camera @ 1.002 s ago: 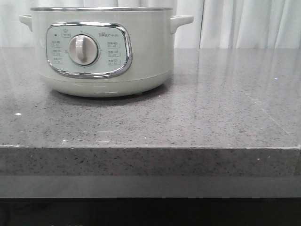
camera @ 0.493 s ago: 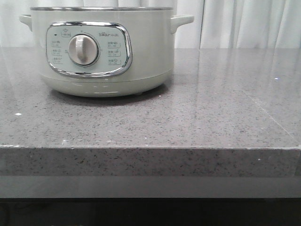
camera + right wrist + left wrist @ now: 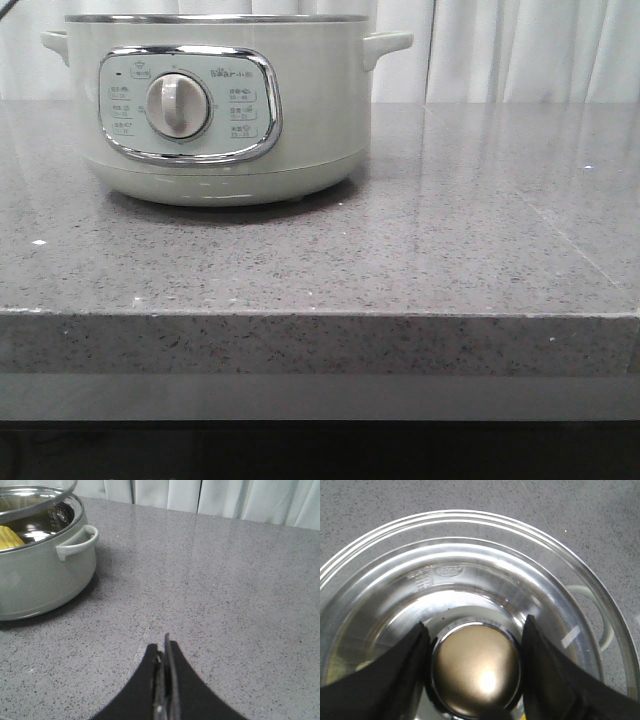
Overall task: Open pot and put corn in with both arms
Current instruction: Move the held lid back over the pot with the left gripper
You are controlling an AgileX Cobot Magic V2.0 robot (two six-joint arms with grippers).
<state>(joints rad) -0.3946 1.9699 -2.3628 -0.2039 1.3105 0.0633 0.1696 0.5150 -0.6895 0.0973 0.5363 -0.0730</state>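
Note:
The pot (image 3: 310, 110), pale green-white with a silver dial, stands at the back left of the grey counter. In the right wrist view the pot (image 3: 40, 580) is open, and the yellow corn (image 3: 9, 537) lies inside it at the frame's edge. The glass lid (image 3: 45, 495) hangs just above the rim. My left gripper (image 3: 475, 622) is shut on the lid's metal knob (image 3: 476, 672), one finger on each side, and the lid's glass (image 3: 485, 535) fills that view. My right gripper (image 3: 164, 642) is shut and empty, low over the counter to the right of the pot.
The speckled grey counter (image 3: 450, 240) stretches to the right of the pot, with its front edge (image 3: 320, 315) near me. White curtains (image 3: 520, 50) hang behind. One of the pot's side handles (image 3: 80, 542) sticks out toward my right gripper.
A thin dark line has come into the top left corner of the front view. The pot has not moved.

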